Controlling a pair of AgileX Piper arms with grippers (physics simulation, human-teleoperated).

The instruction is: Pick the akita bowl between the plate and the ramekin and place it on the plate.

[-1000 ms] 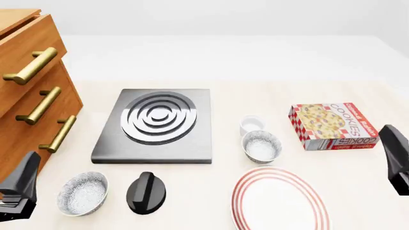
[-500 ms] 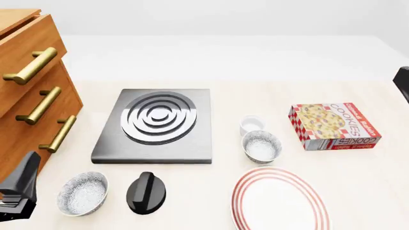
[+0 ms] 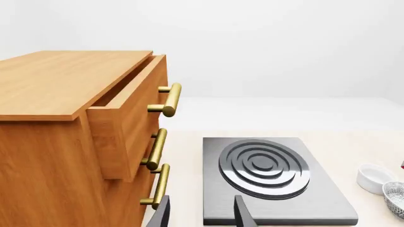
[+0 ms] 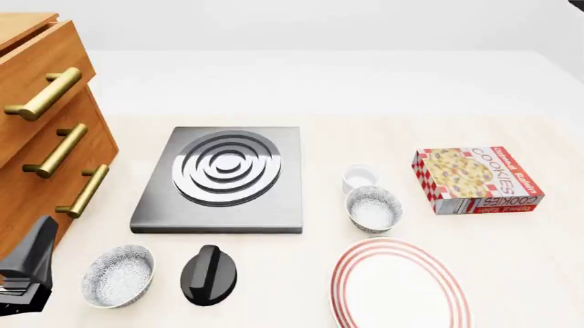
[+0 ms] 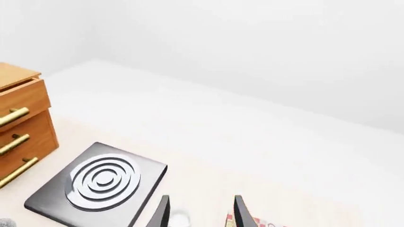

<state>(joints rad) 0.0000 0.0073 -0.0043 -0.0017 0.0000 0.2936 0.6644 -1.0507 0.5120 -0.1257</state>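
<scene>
The speckled akita bowl [image 4: 373, 208] stands upright between the small white ramekin [image 4: 362, 178] behind it and the red-ringed plate [image 4: 400, 287] in front of it. The plate is bare. My left gripper [image 4: 32, 263] hangs low at the front left, by the cabinet and far from the bowl. In the left wrist view, the left gripper [image 3: 202, 218] is open and holds nothing, with the ramekin [image 3: 374, 177] and the bowl's rim [image 3: 396, 198] off at the edge. My right gripper [image 5: 200, 215] is open and empty, high above the table, and just showing at the top right corner of the front view.
A wooden drawer cabinet [image 4: 46, 143] with brass handles fills the left side. A grey stove plate [image 4: 223, 178] lies mid-table. A second speckled bowl [image 4: 117, 275] and a black knob [image 4: 209, 273] sit front left. A cookie box [image 4: 476, 180] lies right of the ramekin.
My right arm has risen along the right edge and almost left the front view. The left gripper and all objects on the table have stayed where they were.
</scene>
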